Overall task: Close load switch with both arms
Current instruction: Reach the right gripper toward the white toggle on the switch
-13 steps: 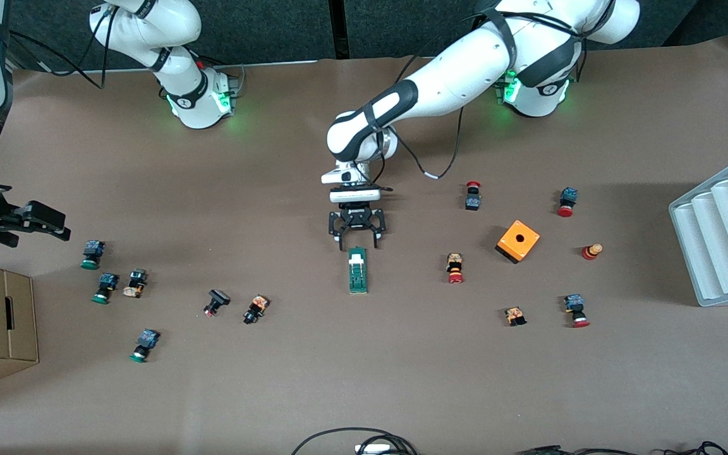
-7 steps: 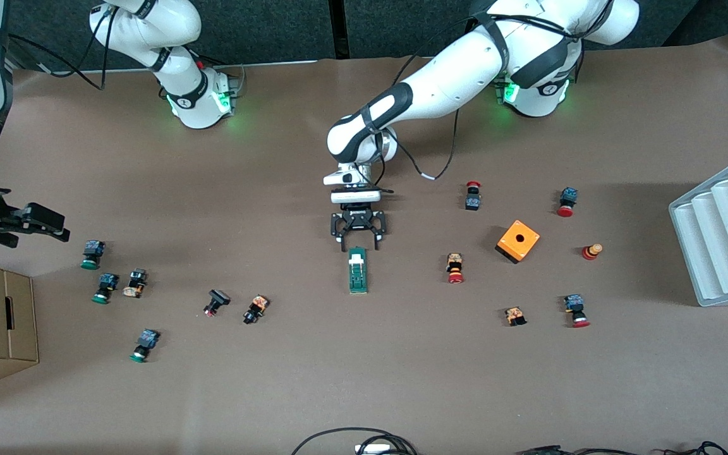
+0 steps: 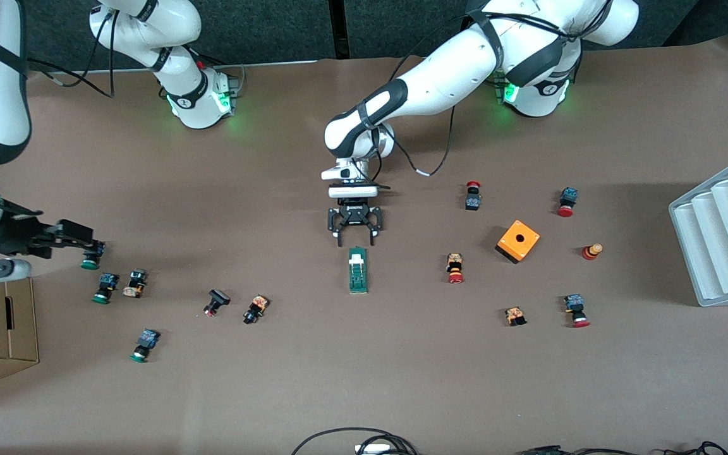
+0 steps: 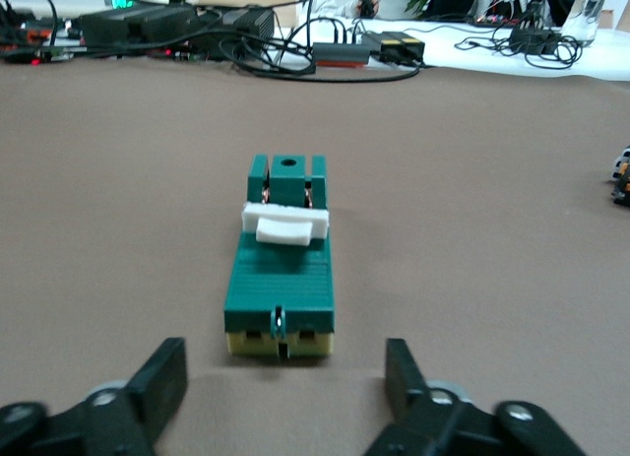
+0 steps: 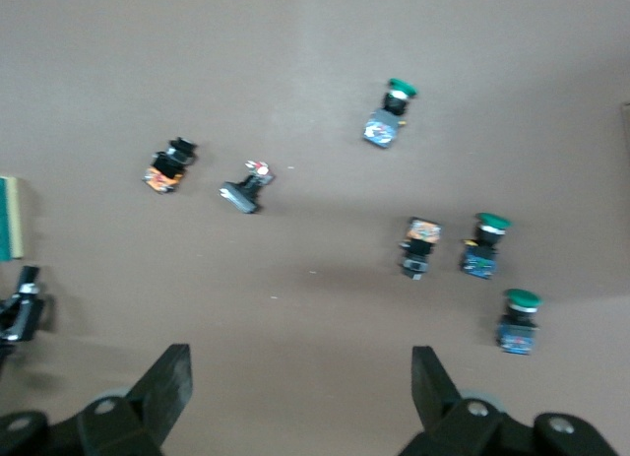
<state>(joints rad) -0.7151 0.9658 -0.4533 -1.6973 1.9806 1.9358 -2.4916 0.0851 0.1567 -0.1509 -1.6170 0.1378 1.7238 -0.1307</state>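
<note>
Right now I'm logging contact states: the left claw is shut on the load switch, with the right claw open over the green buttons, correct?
Not quite. The left wrist view shows the left claw open, just short of the load switch, not gripping it. The right claw is open over the green buttons.

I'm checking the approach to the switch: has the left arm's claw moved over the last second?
Yes. The left arm's black two-finger claw, open, has backed slightly away from the dark-green rectangular load switch, which stayed put, toward the robots' bases.
</note>
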